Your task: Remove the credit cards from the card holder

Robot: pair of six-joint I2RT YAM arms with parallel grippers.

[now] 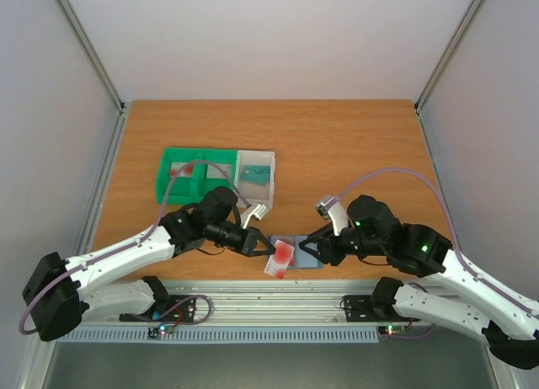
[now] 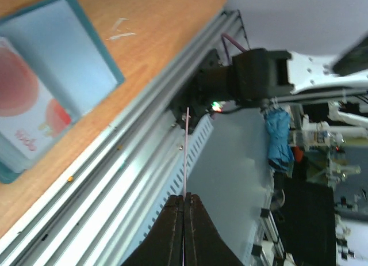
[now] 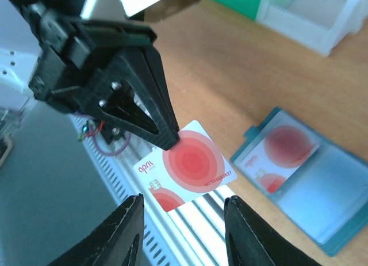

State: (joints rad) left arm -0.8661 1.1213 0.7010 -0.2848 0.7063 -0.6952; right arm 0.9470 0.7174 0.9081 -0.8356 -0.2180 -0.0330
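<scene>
The blue-grey card holder (image 1: 309,258) lies open on the table near its front edge. One pale credit card with a red round mark (image 3: 280,152) still sits inside the holder (image 3: 322,200). A second such card (image 3: 192,167) hangs in the air over the table's edge. My left gripper (image 1: 262,245) is shut on this card's corner. In the left wrist view the card (image 2: 186,145) shows edge-on between the shut fingers (image 2: 172,220). My right gripper (image 3: 184,214) stands open beside the held card, its fingers apart from it.
A green compartment tray (image 1: 189,172) and a white one (image 1: 257,174) stand behind the left arm. An aluminium rail (image 1: 278,301) runs along the near edge of the table, under the held card.
</scene>
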